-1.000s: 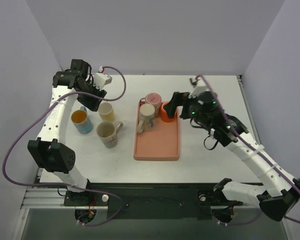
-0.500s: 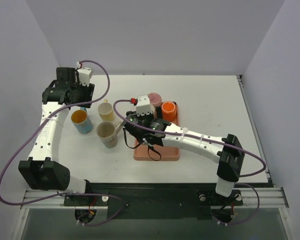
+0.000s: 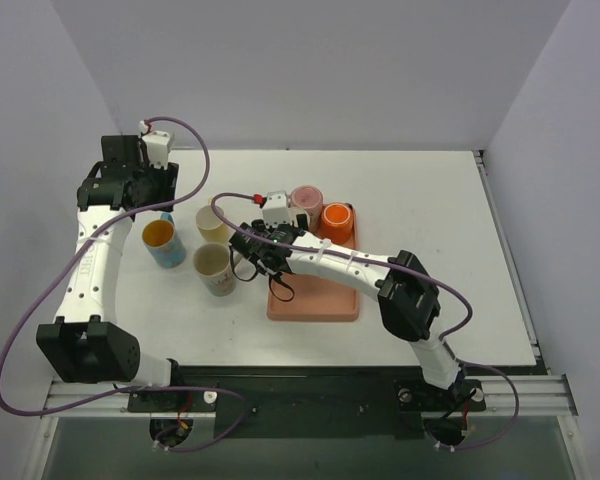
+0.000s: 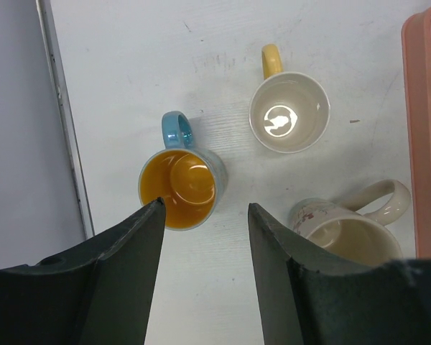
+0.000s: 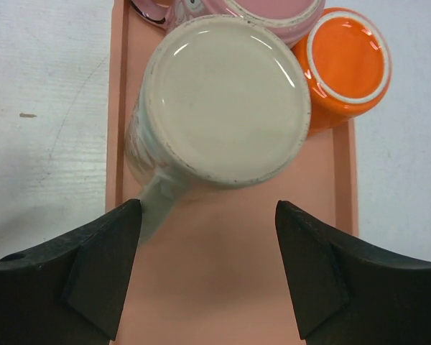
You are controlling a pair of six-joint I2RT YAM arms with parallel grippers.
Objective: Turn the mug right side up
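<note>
We see right pincer part open, empty, over inverted mug on tray. Crowding it: orange mug, pink mug. We fear closing pincer clips neighbours, or mug slips mid-flip.

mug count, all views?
6. On the table: blue mug, yellow-handled mug, floral mug. On the pink tray: cream mug, pink mug, orange mug. No others visible.

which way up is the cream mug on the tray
Upside down: the cream mug shows its flat closed base to the right wrist camera.
</note>
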